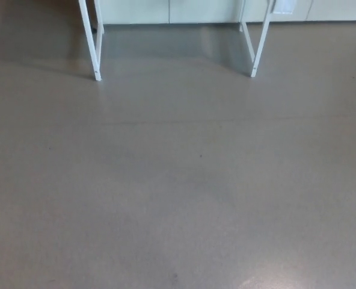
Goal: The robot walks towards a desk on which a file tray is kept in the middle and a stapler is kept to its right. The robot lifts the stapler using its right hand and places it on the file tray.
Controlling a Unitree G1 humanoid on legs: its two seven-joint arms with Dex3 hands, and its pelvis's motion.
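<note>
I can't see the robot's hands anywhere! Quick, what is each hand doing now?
Left hand: not in view, cannot tell.
Right hand: not in view, cannot tell.
Only floor, white desk legs and white panels behind them show.

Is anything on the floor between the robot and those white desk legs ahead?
Nothing visible stands in the way: the grey floor runs unbroken up to the two white desk legs. The stapler, file tray and both hands are out of view, so the path between them cannot be judged.
</note>
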